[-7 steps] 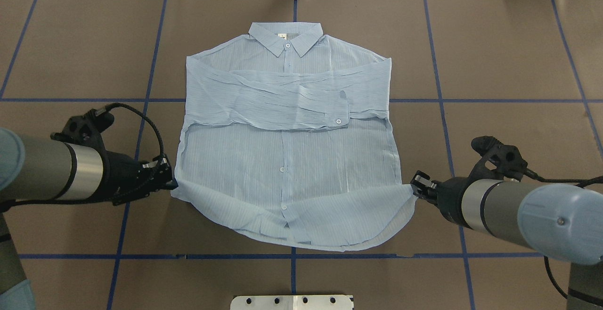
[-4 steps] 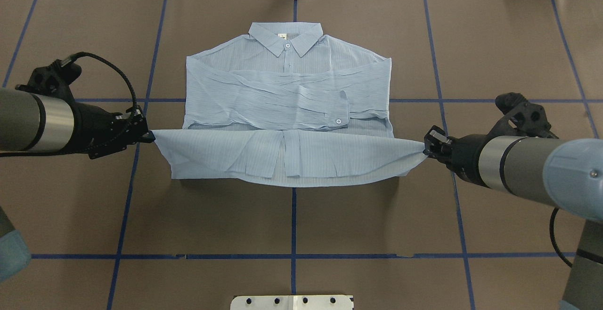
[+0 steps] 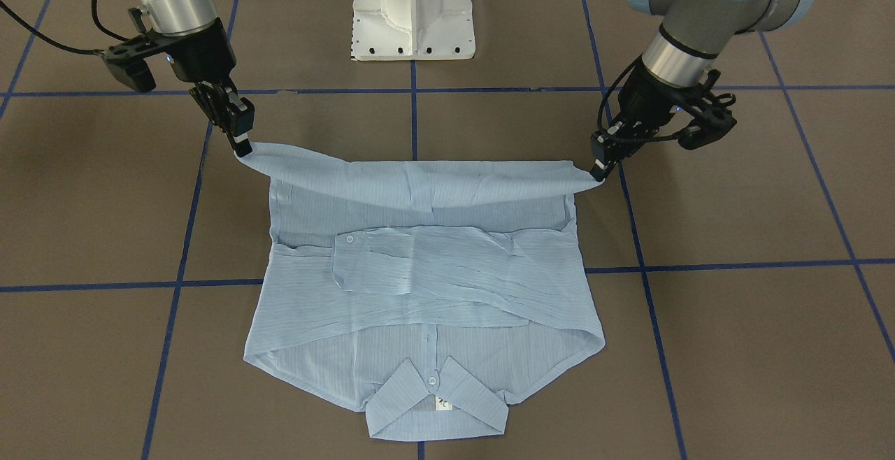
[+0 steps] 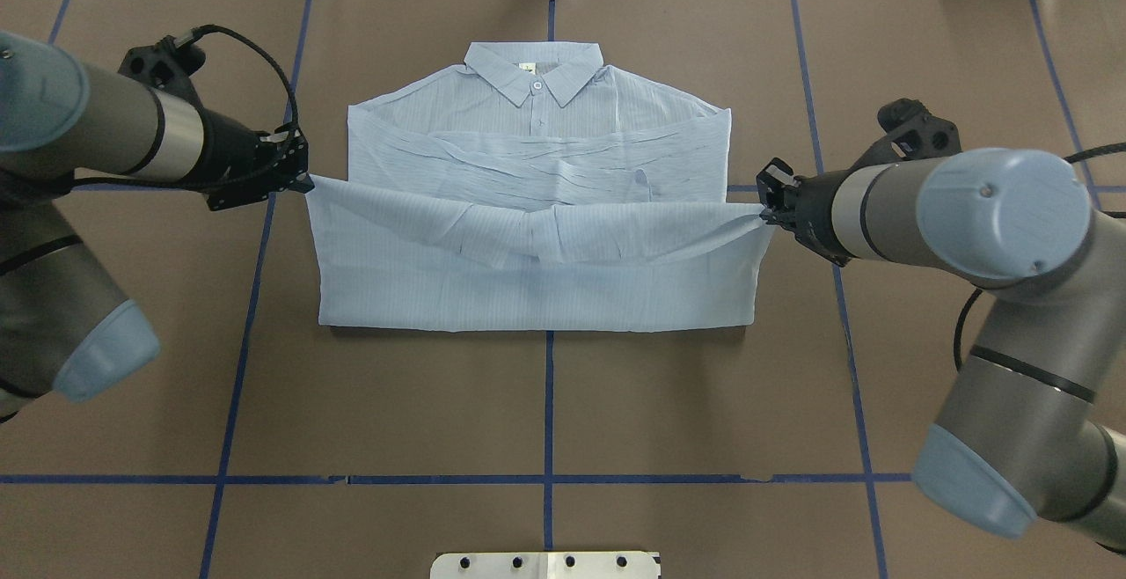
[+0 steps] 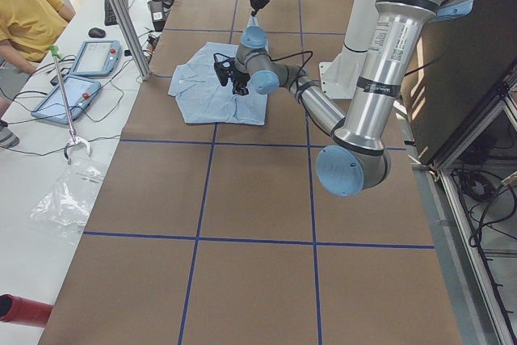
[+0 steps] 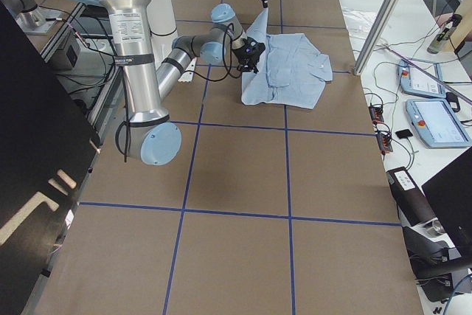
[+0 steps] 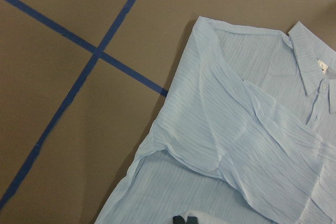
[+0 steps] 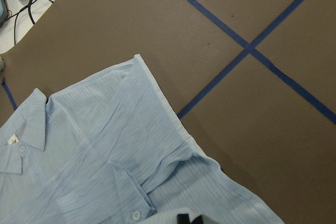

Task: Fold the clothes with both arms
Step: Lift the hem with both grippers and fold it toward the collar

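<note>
Shirt (image 4: 528,297) on surface (image 4: 545,403), hem lifted halfway toward collar (image 4: 534,69). Left hand (image 4: 303,181), right hand (image 4: 767,201) each clamped on hem corner. Best: travel level, equal tension, lay hem just short of collar.

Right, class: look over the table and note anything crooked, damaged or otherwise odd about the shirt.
Nothing looks damaged. The hem of the shirt, held up between the left pincer and right pincer, bunches into pleats near its middle and runs slightly askew, the left corner farther toward the collar.
</note>
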`<state>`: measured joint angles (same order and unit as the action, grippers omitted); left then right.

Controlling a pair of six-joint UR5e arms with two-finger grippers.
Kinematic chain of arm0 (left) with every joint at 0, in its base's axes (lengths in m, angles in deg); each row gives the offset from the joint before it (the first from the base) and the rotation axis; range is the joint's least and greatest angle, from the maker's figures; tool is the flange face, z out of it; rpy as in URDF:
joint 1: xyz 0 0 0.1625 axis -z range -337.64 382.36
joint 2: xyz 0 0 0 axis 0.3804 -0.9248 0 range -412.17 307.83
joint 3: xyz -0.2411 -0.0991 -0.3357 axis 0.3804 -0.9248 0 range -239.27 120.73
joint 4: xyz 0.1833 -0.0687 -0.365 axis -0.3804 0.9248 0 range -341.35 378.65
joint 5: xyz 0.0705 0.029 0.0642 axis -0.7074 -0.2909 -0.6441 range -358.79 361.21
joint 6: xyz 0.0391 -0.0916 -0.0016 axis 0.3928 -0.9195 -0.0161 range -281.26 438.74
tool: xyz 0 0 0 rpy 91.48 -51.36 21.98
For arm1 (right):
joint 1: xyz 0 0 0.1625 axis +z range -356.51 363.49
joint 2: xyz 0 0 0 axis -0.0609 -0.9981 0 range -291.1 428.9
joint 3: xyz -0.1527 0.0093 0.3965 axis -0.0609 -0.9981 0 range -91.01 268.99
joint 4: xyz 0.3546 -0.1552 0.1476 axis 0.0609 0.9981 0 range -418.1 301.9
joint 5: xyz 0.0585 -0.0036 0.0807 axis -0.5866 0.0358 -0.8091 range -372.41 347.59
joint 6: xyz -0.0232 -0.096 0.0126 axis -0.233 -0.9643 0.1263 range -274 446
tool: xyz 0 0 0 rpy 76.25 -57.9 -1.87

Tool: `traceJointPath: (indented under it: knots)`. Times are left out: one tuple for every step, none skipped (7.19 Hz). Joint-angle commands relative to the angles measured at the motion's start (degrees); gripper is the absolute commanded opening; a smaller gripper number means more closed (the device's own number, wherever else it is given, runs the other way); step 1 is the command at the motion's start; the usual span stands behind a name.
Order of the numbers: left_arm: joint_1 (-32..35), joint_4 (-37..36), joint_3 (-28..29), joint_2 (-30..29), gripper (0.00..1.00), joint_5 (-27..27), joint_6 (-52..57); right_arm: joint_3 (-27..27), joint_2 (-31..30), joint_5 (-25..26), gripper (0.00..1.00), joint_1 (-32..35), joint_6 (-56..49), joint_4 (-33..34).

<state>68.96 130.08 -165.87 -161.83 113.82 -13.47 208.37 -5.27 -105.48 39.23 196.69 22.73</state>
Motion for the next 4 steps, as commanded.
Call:
traceJointPath:
  knots:
    - [2.2, 2.6, 7.8, -4.3, 0.00, 0.0, 2.2, -7.0, 5.6, -0.5, 0.00, 2.7, -0.2, -0.2]
    - [3.3, 4.3, 10.4, -5.2, 0.00, 0.0, 3.0, -10.6, 8.1, -0.9, 0.00, 3.7, -0.6, -0.2]
    - [3.7, 5.3, 15.7, -8.7, 0.00, 0.0, 3.3, -14.7, 11.0, -2.6, 0.00, 5.6, -1.6, -0.3]
    - [4.6, 7.5, 19.4, -9.9, 0.00, 0.0, 3.3, -17.9, 12.5, -4.6, 0.00, 7.7, -4.1, -0.7]
